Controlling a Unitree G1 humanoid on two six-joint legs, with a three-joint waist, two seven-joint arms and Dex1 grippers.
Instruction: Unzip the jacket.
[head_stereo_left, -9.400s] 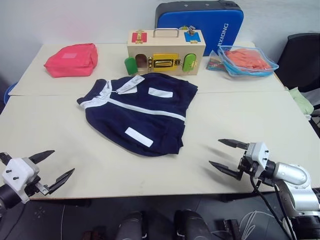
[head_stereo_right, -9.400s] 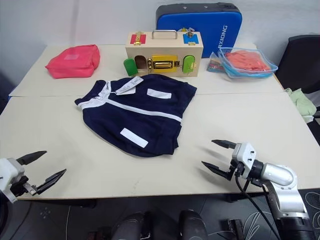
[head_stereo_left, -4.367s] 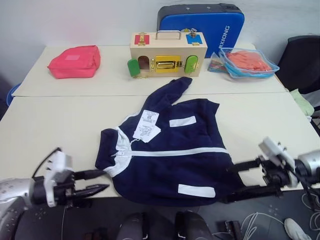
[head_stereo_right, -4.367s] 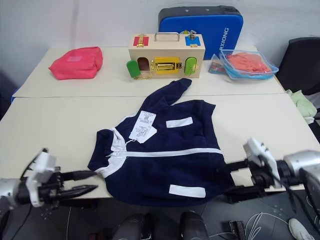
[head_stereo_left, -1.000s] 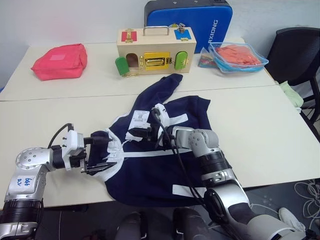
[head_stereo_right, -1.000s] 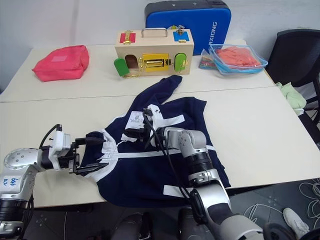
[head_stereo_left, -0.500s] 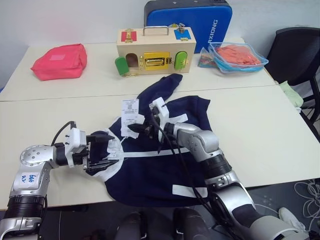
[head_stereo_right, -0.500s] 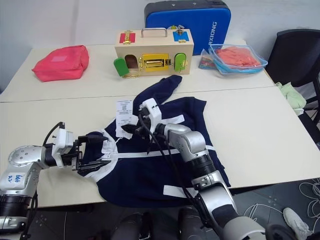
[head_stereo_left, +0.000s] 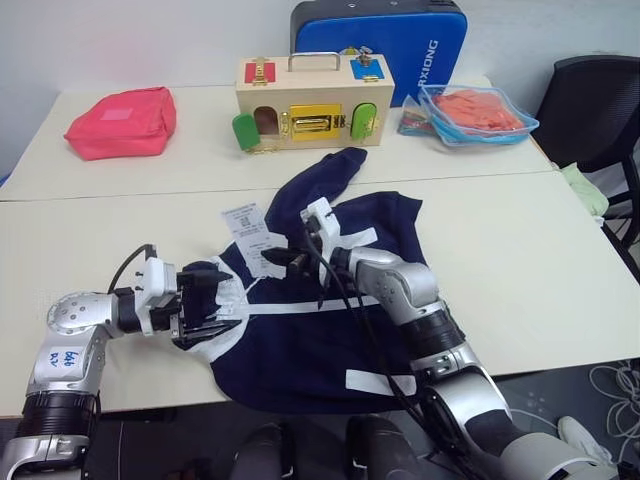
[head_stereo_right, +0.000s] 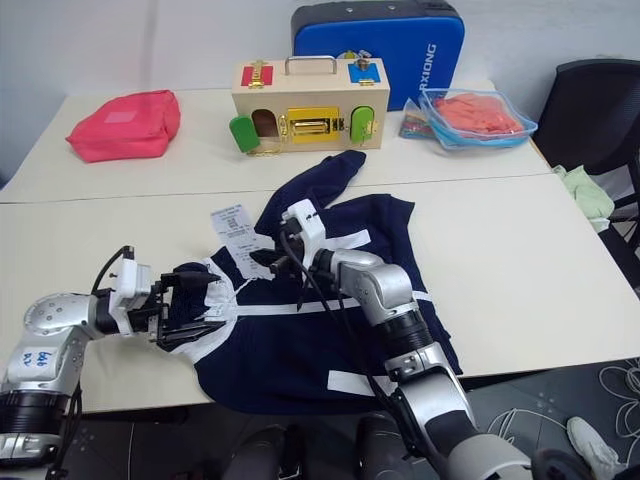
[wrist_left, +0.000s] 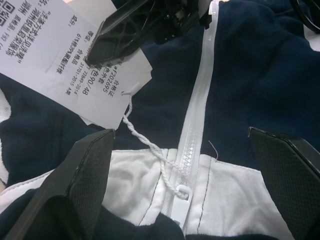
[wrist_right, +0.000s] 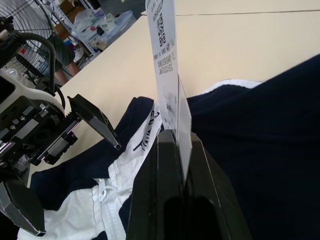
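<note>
The navy jacket (head_stereo_left: 330, 310) lies spread on the near table, its white zipper stripe (wrist_left: 199, 105) closed up to the white collar. The zipper pull (wrist_left: 179, 194) sits at the collar, with a string running from it to the white paper tag (head_stereo_left: 248, 232). My right gripper (head_stereo_left: 270, 258) is shut on the tag's lower edge and holds it up off the fabric; the right wrist view shows the tag (wrist_right: 165, 55) standing out of the closed fingers. My left gripper (head_stereo_left: 230, 297) stands open at the collar, one finger on either side of the zipper top.
At the back of the table stand a pink-red pouch (head_stereo_left: 122, 120), a wooden latch box (head_stereo_left: 308, 100), a blue case (head_stereo_left: 375, 45) and a clear bag with orange cloth (head_stereo_left: 475, 112). A black chair (head_stereo_left: 595, 100) is at the right.
My right gripper has shut on the paper tag and raised it off the jacket; the tag now leans to the left. The left gripper has moved to the collar, open.
</note>
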